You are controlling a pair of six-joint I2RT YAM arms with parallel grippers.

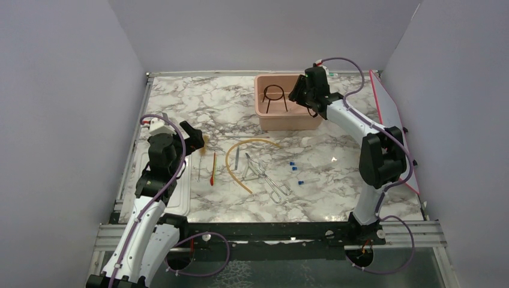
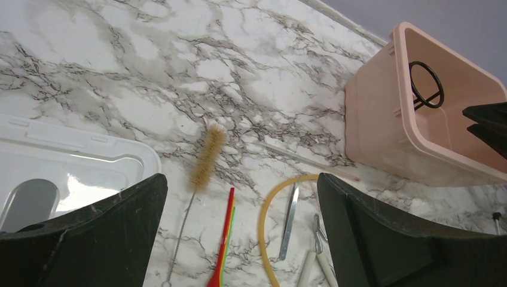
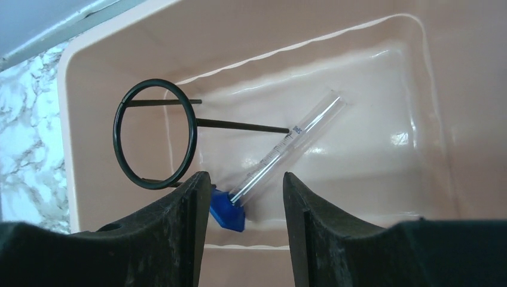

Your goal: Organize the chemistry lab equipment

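Pink tub [image 1: 287, 123], upper centre, holds a black ring stand [image 3: 154, 136] and capped glass tube [image 3: 287, 149]. Right gripper [image 3: 245, 179] hovers above, fingers apart; best lifted straight clear. Left gripper [image 2: 242, 185] gapes over brush [image 2: 208, 155] and red-orange rod [image 2: 226, 233], centre left.

The left end effector [image 2: 240, 179] hangs spread wide; the right end effector [image 3: 245, 179], outstretched, is parted.

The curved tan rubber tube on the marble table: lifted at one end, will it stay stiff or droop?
The curved tan rubber tube lies in a loose arc, so it probably bends and droops. It looks thin, so likely light.
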